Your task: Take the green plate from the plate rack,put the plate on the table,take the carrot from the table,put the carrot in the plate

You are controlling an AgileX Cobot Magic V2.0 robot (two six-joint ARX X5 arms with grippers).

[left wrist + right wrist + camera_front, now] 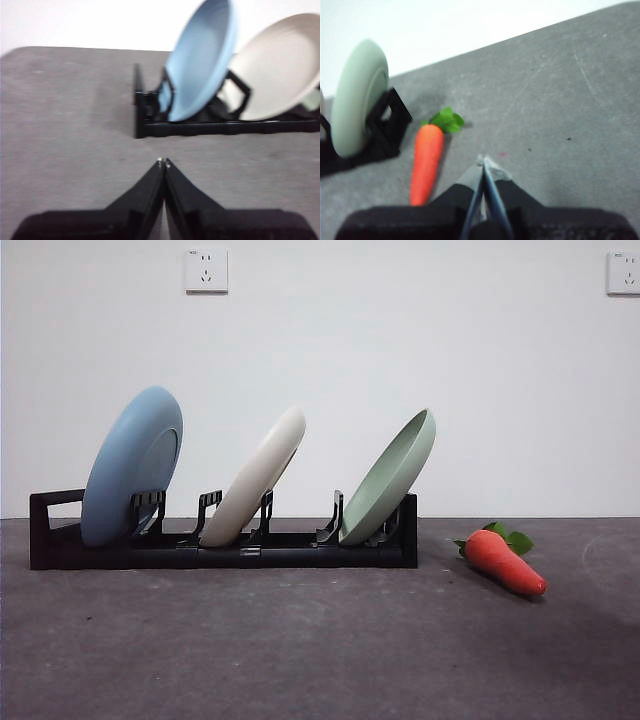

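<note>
Table: I see the dark grey table (300, 650) before a white wall (400, 360) with two sockets (206, 270).
Rack: the plate rack (220, 550) holds the green plate (390, 480) at its right end.
Carrot: the carrot (505, 560) lies right of the rack.
Left gripper (163, 162): jaws closed, empty, near the rack.
Right gripper (484, 162): jaws closed, empty, beside the carrot.

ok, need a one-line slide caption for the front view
Blue plate, cream plate and green plate lean in the black plate rack; carrot lies on the table beside it.
</note>
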